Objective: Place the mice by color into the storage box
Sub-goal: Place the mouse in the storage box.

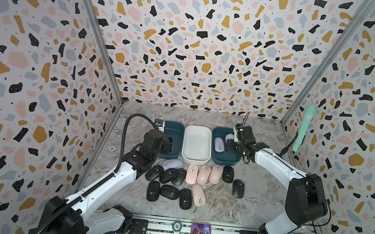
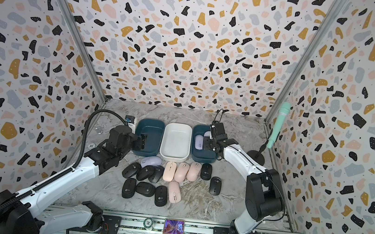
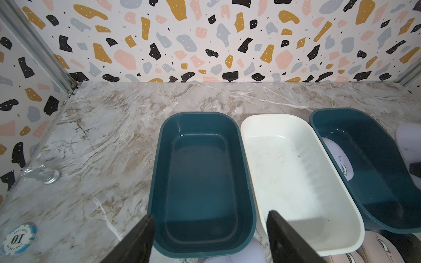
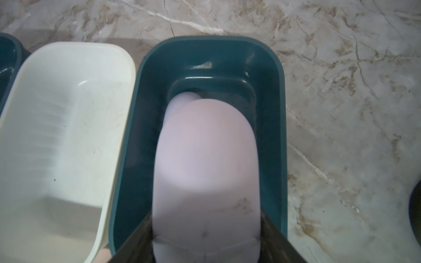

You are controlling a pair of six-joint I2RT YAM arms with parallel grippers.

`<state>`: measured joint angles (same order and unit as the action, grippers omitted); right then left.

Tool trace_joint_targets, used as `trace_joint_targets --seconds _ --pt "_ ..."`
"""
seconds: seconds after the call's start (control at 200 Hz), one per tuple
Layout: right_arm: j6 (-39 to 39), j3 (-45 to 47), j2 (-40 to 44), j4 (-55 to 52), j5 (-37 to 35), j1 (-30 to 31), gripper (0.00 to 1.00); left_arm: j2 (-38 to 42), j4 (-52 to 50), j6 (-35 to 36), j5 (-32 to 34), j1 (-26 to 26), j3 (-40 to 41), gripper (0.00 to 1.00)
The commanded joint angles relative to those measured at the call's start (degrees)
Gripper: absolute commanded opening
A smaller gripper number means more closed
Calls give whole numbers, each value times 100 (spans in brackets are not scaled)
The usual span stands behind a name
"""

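Note:
Three storage boxes stand in a row: a teal box (image 1: 176,133), a white box (image 1: 196,143) and a second teal box (image 1: 224,161). My right gripper (image 4: 206,227) is shut on a lavender mouse (image 4: 206,159), holding it over the second teal box (image 4: 205,43). Another lavender mouse (image 1: 218,144) lies inside that box. My left gripper (image 3: 210,215) hangs open and empty over the near rim of the first teal box (image 3: 200,159). In front of the boxes lie one lavender mouse (image 1: 173,164), several black mice (image 1: 154,173) and several pink mice (image 1: 203,174).
A poker chip (image 1: 111,148) and a metal ring (image 1: 118,134) lie left of the boxes. A small camera (image 1: 159,124) sits on my left wrist. A mint microphone (image 1: 304,127) on a stand rises by the right wall. A card (image 1: 201,230) rests on the front rail.

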<state>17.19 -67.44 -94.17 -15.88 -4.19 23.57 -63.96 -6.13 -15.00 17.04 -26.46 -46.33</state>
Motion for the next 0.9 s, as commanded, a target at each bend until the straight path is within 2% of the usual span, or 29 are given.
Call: trace_joint_targets --seconds 0.0,0.411,0.896 --pt "-198 -293 -43 175 -116 -36 49 112 -63 93 76 -48 -30 76" --pt "-262 -769 -823 240 -179 -178 49 33 -35 142 6 -54 -65 76" --pt "-392 -1008 -1329 227 -211 -186 49 -125 -63 149 0 -61 -182 76"
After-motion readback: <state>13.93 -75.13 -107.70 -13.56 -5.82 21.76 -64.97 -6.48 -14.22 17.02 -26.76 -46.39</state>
